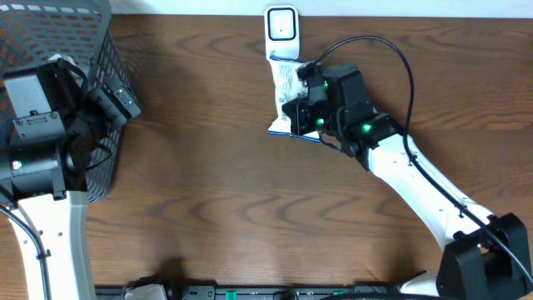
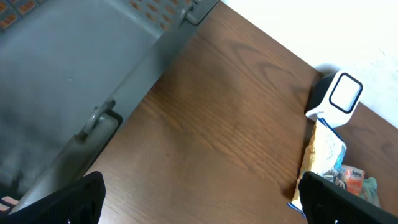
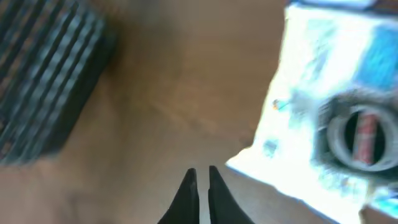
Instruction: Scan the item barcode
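The left gripper [image 2: 199, 186] hangs over the desk's [image 1: 216, 192] left side, beside the grey mesh basket [image 1: 104, 50] at the far left corner, fingers spread wide with nothing between them; to its right, the right gripper [image 3: 200, 177] has its fingers pressed together on nothing, the snack packet [image 1: 285, 87] just beside them; the packet lies near the far edge, just in front of the white scanner [image 1: 281, 25] at that edge's middle.

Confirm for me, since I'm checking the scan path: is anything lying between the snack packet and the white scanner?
Nothing visible does. The snack packet lies with its top edge at the base of the white scanner.
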`<state>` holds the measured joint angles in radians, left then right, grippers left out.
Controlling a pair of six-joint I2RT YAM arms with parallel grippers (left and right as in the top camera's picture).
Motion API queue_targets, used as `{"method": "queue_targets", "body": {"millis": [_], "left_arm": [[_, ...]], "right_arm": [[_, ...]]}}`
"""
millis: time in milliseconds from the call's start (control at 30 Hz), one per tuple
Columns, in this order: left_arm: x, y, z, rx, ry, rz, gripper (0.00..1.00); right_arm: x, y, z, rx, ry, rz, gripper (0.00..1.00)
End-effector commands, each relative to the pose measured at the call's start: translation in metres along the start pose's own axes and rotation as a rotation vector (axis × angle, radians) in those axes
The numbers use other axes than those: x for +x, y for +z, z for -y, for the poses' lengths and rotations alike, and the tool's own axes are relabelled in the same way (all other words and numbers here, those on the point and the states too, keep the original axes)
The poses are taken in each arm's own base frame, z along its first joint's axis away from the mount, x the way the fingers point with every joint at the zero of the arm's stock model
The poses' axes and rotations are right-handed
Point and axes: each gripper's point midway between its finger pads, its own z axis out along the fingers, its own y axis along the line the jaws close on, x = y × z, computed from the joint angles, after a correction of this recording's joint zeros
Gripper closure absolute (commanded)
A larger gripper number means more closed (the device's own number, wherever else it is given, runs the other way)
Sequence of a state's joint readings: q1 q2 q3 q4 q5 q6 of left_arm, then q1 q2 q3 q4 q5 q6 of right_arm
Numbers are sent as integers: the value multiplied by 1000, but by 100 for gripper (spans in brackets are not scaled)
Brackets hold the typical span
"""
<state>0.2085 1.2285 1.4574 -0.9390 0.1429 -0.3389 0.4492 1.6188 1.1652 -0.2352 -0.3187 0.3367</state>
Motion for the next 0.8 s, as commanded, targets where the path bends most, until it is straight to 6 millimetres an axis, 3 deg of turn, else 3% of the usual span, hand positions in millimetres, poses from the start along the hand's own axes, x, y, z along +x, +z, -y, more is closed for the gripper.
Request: {"method": "queue_targets", "body": {"millis": [0,233,400,533,600,767], "left_arm": [[-1,0,-3,-12,10,4,2],[-1,0,-3,-12,10,4,2],[-1,0,-3,-12,10,4,2],[-1,0,-3,-12,10,4,2],[-1,0,-3,-12,10,4,2],[-1,0,-3,-12,10,4,2]], "right_arm": [[-17,14,19,107,37,80,99],[-11,64,50,117,46,100,99],[-4,75,87,191,81,93,99],[2,75,105,218,125,76,99],[5,77,106,212,131,64,99],[15,82,86,135,120,17,99]]}}
